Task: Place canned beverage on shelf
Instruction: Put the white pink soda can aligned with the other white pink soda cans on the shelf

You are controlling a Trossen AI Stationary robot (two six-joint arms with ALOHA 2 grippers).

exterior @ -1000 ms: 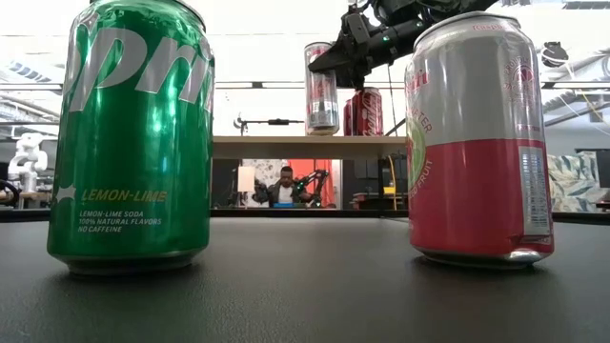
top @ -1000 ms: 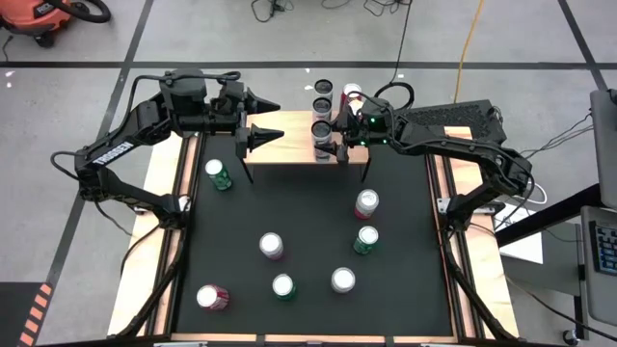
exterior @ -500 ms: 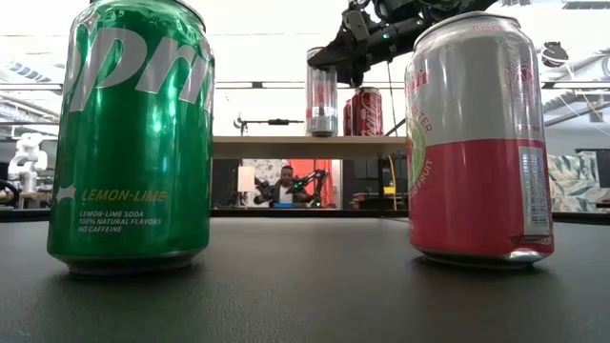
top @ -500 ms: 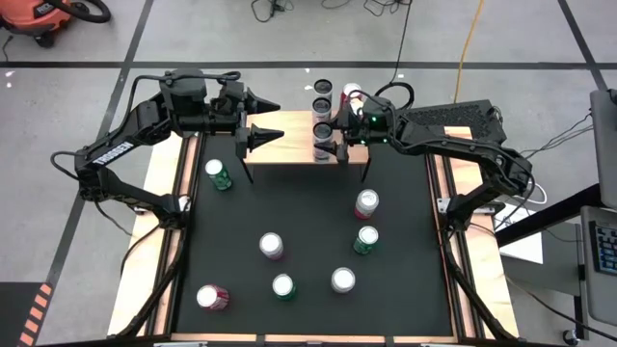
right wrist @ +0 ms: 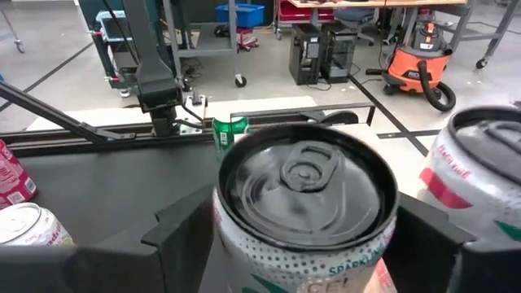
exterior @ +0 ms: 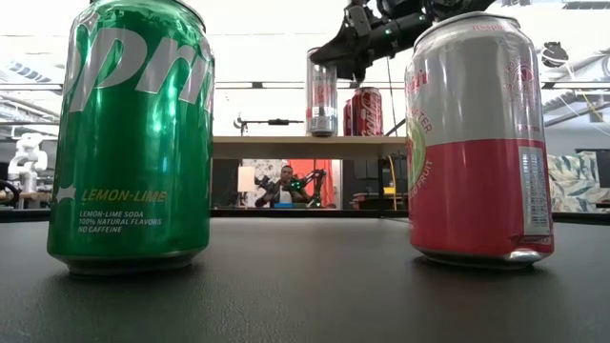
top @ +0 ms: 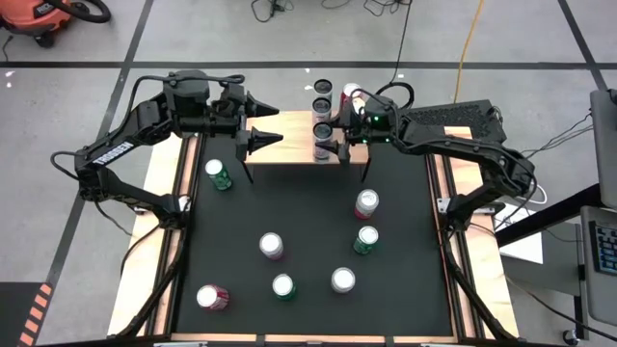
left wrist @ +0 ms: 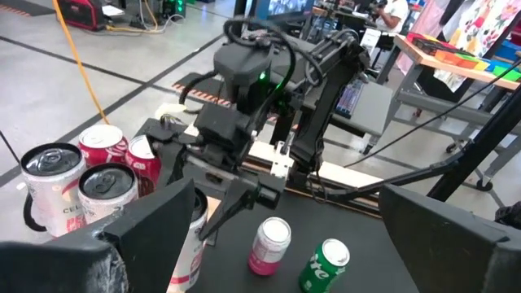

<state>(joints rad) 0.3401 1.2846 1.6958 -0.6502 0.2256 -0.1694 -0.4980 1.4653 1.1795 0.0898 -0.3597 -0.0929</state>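
Observation:
The shelf (top: 289, 145), a wood plank on thin black legs, stands at the table's far edge. Several cans stand upright at its right end. The nearest of them, a white sparkling-water can (right wrist: 305, 183), stands on the plank (exterior: 286, 146) between the fingers of my right gripper (top: 324, 133), which is open and comes in level from the right. My left gripper (top: 280, 122) hangs open above the shelf's left end with nothing between its fingers. Behind the white can are two black-topped cans (top: 321, 106) and two red ones (top: 352, 92). My right gripper's fingers (right wrist: 187, 232) stand on either side of the white can's upper wall (right wrist: 244, 244), just below its rim, level from the table's right. I cannot tell whether they touch it. The can stands upright on the shelf.
Several loose cans stand on the black table: green ones (top: 218, 173) (top: 365, 238) (top: 282, 286), pink ones (top: 366, 203) (top: 212, 297) and silver-topped ones (top: 272, 245) (top: 343, 280). Two of them loom close in the low view (exterior: 133, 133) (exterior: 477, 133). A person sits far behind the table (exterior: 286, 181).
My right gripper has opened a little around the white can; in the low view its near finger has come off the can's front and sits slightly higher. The can has stayed upright on the shelf.

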